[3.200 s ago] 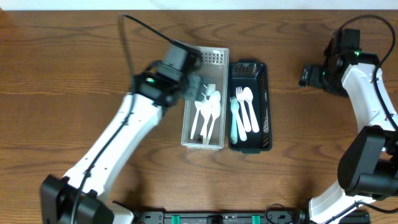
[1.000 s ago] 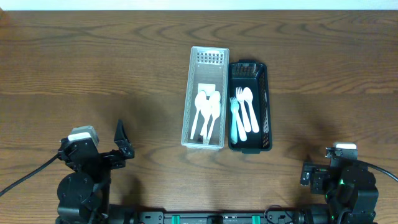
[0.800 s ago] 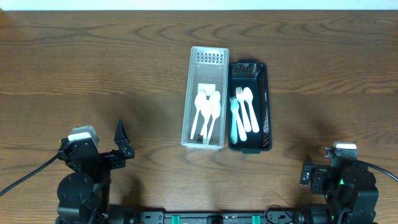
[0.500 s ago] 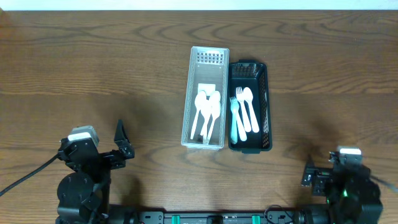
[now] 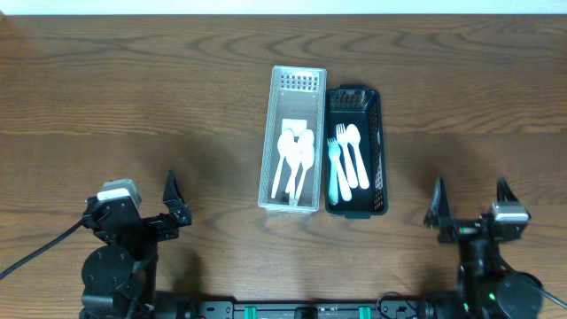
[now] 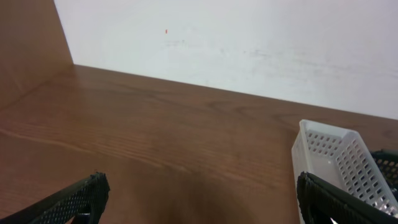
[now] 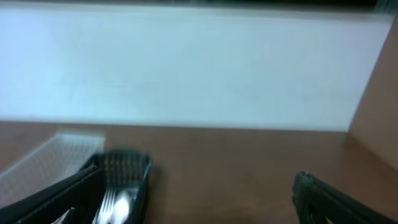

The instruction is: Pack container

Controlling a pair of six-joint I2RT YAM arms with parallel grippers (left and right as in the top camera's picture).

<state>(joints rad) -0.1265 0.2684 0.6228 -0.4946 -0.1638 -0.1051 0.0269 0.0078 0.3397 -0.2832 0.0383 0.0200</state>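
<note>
Overhead view: a wooden table [image 5: 133, 89] carries two narrow slotted baskets standing side by side with their long walls touching, near the middle of the far half. The clear plastic basket [image 5: 272, 133] is on the left and holds a cluster of white spoons [image 5: 292, 164] lying lengthwise, bowls toward the far end. The black basket [image 5: 381, 168] is on the right and holds a pale teal fork [image 5: 333, 177], a white fork [image 5: 344, 164] and a white spoon [image 5: 355, 155], also lengthwise with heads toward the far end.

The left gripper [image 5: 174, 202] sits at the near left edge of the table, well apart from both baskets, with its fingers spread and nothing between them. The right gripper [image 5: 469, 208] sits at the near right edge, likewise well apart from the baskets, with fingers spread wide and empty.

Left wrist view: the left gripper [image 6: 202, 183] shows one dark finger in each lower corner. Bare table lies between them, and the clear plastic basket [image 6: 336, 155] stands ahead to the right.

Right wrist view (blurred): the right gripper [image 7: 199, 177] frames bare wood, with the black basket [image 7: 124, 180] and the clear plastic basket [image 7: 56, 152] ahead to the left.
</note>
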